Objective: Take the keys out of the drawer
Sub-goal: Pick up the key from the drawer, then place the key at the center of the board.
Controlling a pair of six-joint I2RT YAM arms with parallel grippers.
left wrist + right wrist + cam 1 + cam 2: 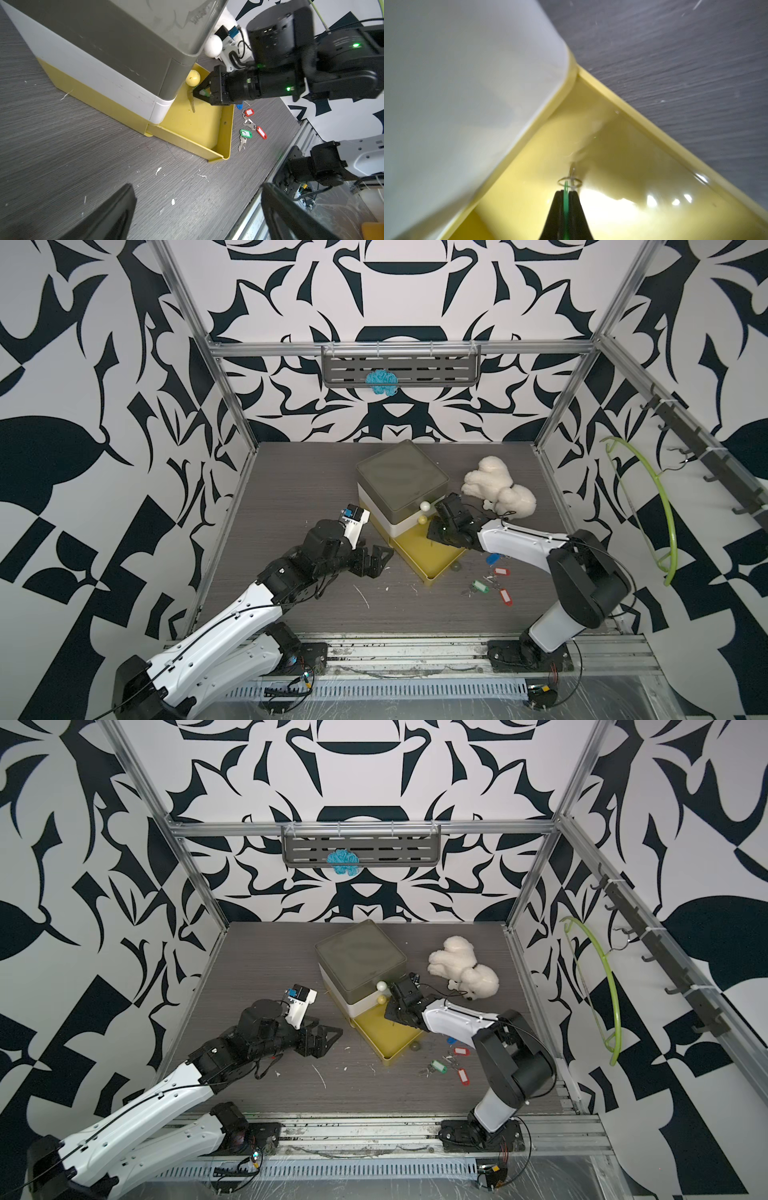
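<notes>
**Thin grip on tag – slip risk**

Now: right pincer (195, 94) is clamped edge-on on a green tag (566, 197), inside the yellow drawer (227, 133). Its ring (569, 182) & key (193, 106) dangle just past its tips; key touching drawer floor or not – can't tell. Risks: tag is thin & slick, may slide out on the lift; swinging key could snag the drawer wall or the yellow knob (192, 78) beside the tips. The other keys (250, 126) lie on the table (83, 145) behind the pincer, past the drawer wall. Meanwhile left pincer (372, 562) gapes wide, holds nothing, well apart.

The table (291, 489) is overlooked from high in front in both top views; the drawer (197, 124) is seen close up from both wrists.
</notes>
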